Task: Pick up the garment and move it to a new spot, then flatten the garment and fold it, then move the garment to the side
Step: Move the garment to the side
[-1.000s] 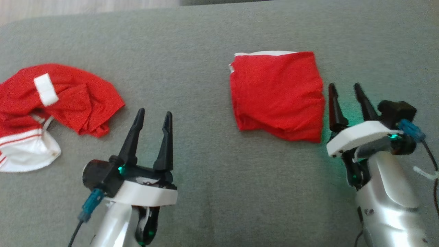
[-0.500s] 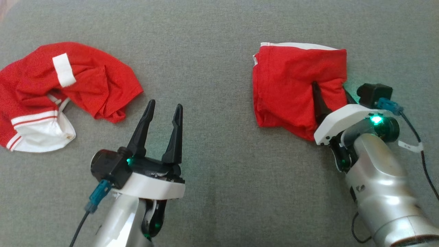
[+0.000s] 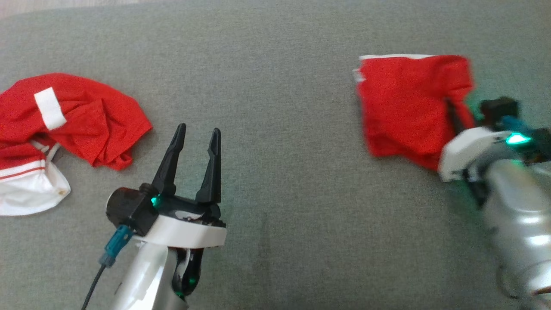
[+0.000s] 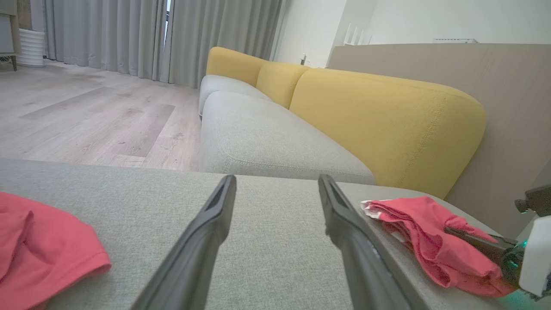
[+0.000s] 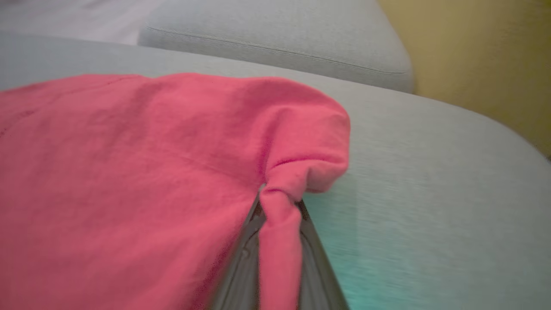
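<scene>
The folded red garment (image 3: 409, 107) lies on the grey cushion top at the right, a white hem along its far edge. My right gripper (image 3: 453, 108) is shut on its near right corner; in the right wrist view a pinched fold of the garment (image 5: 129, 172) bunches between the fingertips of the right gripper (image 5: 280, 199). The left wrist view shows the same garment (image 4: 422, 228) at the right with a dark finger in it. My left gripper (image 3: 198, 131) stands open over bare cushion at the centre left, nothing between the fingers of the left gripper (image 4: 277, 178).
A second, crumpled red and white garment (image 3: 64, 116) lies at the left edge, also seen as a red garment (image 4: 38, 245) in the left wrist view. The grey cushion (image 3: 275, 77) spreads between them. Beyond are a yellow-backed sofa (image 4: 366, 112) and wooden floor (image 4: 86, 112).
My right gripper moved onto the folded garment's near right corner, shut on it, and has carried it to the right. The head view shifted. The left gripper stayed open and in place.
</scene>
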{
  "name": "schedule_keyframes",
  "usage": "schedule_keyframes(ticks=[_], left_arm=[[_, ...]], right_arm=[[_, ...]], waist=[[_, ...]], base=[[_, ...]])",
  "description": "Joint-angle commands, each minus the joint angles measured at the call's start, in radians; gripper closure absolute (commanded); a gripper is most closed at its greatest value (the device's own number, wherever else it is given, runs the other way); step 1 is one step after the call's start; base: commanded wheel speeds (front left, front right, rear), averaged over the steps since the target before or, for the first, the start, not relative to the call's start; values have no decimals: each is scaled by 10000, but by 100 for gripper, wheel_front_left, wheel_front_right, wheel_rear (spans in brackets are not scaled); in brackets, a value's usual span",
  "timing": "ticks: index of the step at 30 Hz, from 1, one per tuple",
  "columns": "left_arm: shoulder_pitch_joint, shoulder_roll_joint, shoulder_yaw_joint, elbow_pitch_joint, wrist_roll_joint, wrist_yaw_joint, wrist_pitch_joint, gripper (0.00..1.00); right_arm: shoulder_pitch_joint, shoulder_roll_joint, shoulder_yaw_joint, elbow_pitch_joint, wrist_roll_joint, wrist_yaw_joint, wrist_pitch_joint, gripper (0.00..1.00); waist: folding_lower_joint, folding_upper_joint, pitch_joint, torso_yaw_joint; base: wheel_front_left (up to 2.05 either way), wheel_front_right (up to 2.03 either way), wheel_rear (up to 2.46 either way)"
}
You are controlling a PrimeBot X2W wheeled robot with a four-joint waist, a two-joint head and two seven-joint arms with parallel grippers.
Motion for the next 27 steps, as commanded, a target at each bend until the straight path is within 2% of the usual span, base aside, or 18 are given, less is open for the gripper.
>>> schedule_keyframes(ticks=[1, 2, 8, 13, 17, 20, 21, 22, 27], left_arm=[[-215, 33, 357, -356, 34, 40, -51, 0], [-215, 33, 357, -356, 34, 40, -51, 0], [-300, 33, 342, -402, -46, 14, -51, 0], [-375, 33, 346, -398, -80, -5, -51, 0], [-440, 33, 390, -423, -84, -18, -51, 0], [-454, 33, 403, -424, -78, -28, -51, 0], [-458, 33, 413, -421, -71, -31, -51, 0], [-458, 33, 433, -416, -64, -33, -51, 0], [-448, 33, 623, -372, 14, -43, -51, 0]], right_arm=[[-380, -502, 261, -301, -188, -9, 85, 100], [-380, -502, 261, -301, -188, -9, 85, 100], [-471, -2477, 822, -258, -241, -9, 476, 100], [-574, -3774, 1101, -117, -192, -9, 731, 100], [-740, -4582, 930, -17, -341, -9, 850, 100], [-893, -4872, 546, 91, -351, -9, 808, 100], [-951, -4914, 407, 95, -388, -9, 750, 44], [-1007, -4905, 236, 119, -392, -9, 724, 0], [-1199, -4593, -418, 45, -589, -9, 555, 0]], waist=[[0, 0, 53, -14], [0, 0, 53, -14], [0, 0, 338, 157], [0, 0, 565, 383], [0, 0, 734, 520], [0, 0, 794, 574], [0, 0, 803, 577], [0, 0, 799, 568], [0, 0, 610, 382]], base=[[0, 0, 0], [0, 0, 0], [0, 0, 0], [0, 0, 0], [0, 0, 0], [0, 0, 0], [0, 0, 0], [0, 0, 0], [0, 0, 0]])
